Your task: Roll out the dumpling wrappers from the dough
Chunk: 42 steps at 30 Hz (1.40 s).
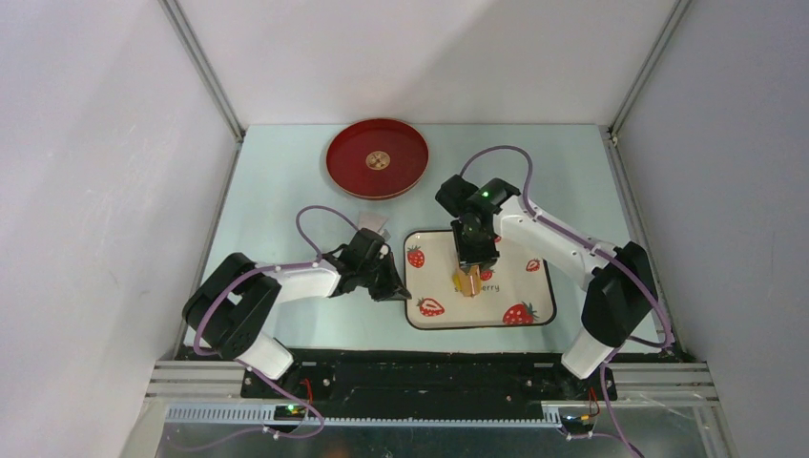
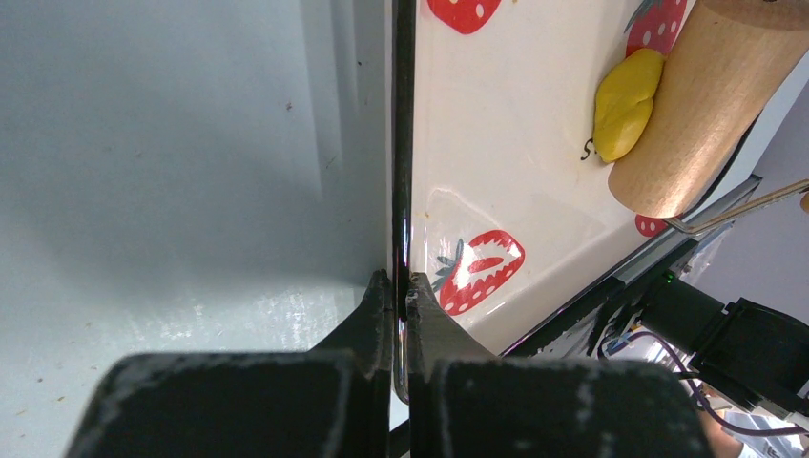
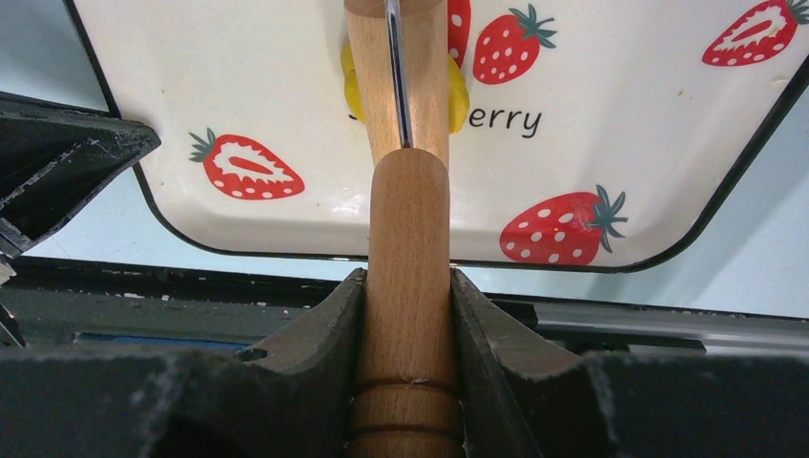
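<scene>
Rolling step: left end effector [image 2: 401,286] pinches the tray [image 2: 402,143] rim, right end effector [image 3: 408,286] grasps the roller [image 3: 408,219] atop the dough [image 2: 625,105]; next we need firm, even strokes.

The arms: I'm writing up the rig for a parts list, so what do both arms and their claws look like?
The left arm and right arm have white shells between bulky black joints, each trailed by a looping purple cable. A green light glows on the right wrist. The left claw and right claw have matte black, wedge-shaped fingers.
</scene>
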{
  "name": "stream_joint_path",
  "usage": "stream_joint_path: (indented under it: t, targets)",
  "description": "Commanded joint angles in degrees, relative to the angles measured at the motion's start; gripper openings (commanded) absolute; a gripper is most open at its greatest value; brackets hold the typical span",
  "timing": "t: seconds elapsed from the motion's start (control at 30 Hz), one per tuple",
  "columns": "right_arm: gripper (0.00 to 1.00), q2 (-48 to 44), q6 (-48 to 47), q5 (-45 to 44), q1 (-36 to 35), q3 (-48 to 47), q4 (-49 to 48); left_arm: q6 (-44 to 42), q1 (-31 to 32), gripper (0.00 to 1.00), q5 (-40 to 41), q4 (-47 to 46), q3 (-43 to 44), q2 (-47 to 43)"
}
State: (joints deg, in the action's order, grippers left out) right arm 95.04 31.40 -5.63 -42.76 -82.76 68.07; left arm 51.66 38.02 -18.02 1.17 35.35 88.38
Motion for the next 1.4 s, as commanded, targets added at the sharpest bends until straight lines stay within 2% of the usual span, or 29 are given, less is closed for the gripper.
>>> stream_joint_path:
  t: [0.0,0.77,0.93,1.07,1.37]
  targets:
    - [0.0,4.41,2.47,10.95,-2.76,0.95,-8.09,-0.79,0.64,0.0,3.27,4.5,-1.08,2.43]
    - [0.0,12.21,3.03,9.7,-7.54,4.86,-11.52,-0.79,0.66,0.0,3.28,4.51,-1.16,2.33]
    - [0.0,9.75,3.17,10.31,-6.95,5.68,-12.15,-0.77,0.59,0.0,3.26,4.5,-1.26,2.25]
    - [0.0,2.79,3.05,15.39,-2.81,7.19,-14.66,-0.76,0.61,0.0,3.34,4.49,-1.38,2.15]
    - [0.0,-11.07,-0.37,27.49,12.92,8.92,-13.73,-0.77,0.61,0.0,3.25,4.46,-1.26,2.22]
